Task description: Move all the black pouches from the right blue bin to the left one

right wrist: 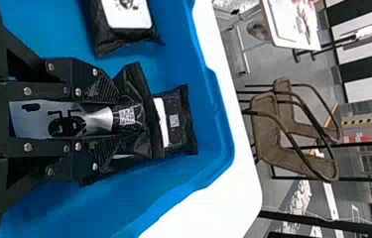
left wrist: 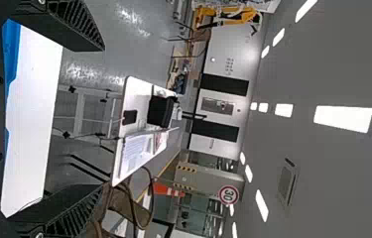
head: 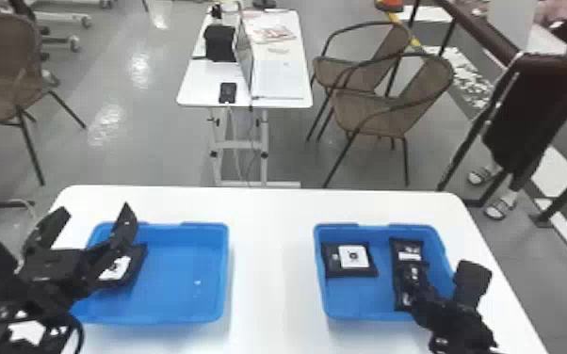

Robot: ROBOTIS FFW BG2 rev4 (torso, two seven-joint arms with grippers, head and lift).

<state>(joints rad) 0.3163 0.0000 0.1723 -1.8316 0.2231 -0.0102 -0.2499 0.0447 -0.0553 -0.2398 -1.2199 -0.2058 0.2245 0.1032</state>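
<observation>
One black pouch [right wrist: 146, 126] between the jaws of the right gripper [head: 418, 293]

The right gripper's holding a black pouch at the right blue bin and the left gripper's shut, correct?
Not quite: the left gripper is open, as the left wrist view shows. The right gripper does hold a black pouch at the right blue bin.

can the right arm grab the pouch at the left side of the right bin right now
Probably not: the right gripper is shut on another pouch and would likely need to let go first, though nothing covers the left-side pouch.
</observation>
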